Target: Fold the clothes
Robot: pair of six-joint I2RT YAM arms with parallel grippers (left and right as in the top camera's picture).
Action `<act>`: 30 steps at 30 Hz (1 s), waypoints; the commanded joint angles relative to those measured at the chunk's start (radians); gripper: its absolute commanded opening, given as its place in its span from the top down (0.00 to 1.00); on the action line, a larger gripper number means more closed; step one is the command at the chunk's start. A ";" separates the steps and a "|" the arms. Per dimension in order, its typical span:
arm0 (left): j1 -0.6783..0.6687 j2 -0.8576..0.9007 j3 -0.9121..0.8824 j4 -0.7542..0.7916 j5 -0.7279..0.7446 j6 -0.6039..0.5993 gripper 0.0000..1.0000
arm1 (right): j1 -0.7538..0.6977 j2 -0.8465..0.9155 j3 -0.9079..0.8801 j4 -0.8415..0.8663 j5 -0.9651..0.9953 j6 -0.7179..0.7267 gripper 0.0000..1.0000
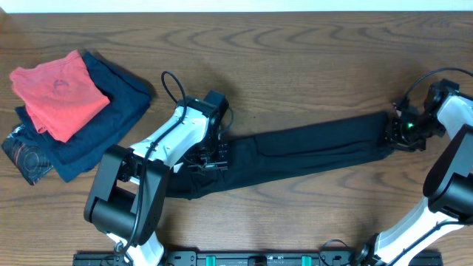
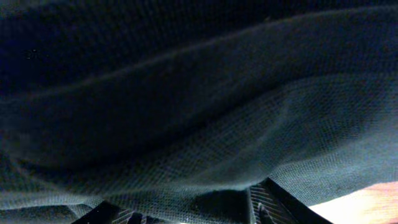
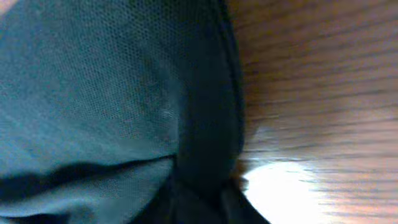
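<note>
The clothes (image 1: 310, 148), a black T-shirt, lie folded into a long narrow band across the wooden table (image 1: 295, 66). My left gripper (image 1: 212, 154) is at the band's left end. In the left wrist view the black fabric (image 2: 199, 93) fills the frame, and my left gripper (image 2: 193, 208) stands open, one ribbed finger (image 2: 267, 202) apart from the other with cloth draped over the gap. My right gripper (image 1: 394, 134) is at the band's right end. In the right wrist view the fabric's edge (image 3: 93, 93) gathers down into my right gripper (image 3: 199, 202), which is shut on it.
A pile of folded garments sits at the back left: a coral-red one (image 1: 59, 92) on a navy-blue one (image 1: 111, 118), with a dark patterned piece (image 1: 22, 151) under them. Bare wood (image 3: 323, 74) lies right of the shirt's end. A dark rail (image 1: 244, 258) runs along the front edge.
</note>
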 commanded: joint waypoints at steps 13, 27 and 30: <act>0.103 -0.060 0.066 -0.093 -0.043 -0.002 0.23 | -0.034 -0.092 0.177 -0.108 0.074 0.064 0.99; 0.104 -0.060 0.063 -0.093 -0.043 -0.002 0.21 | 0.415 -0.158 0.160 -0.274 0.079 0.011 0.99; 0.104 -0.060 0.063 -0.094 -0.043 -0.002 0.21 | 0.522 -0.158 0.145 -0.268 0.092 0.011 0.98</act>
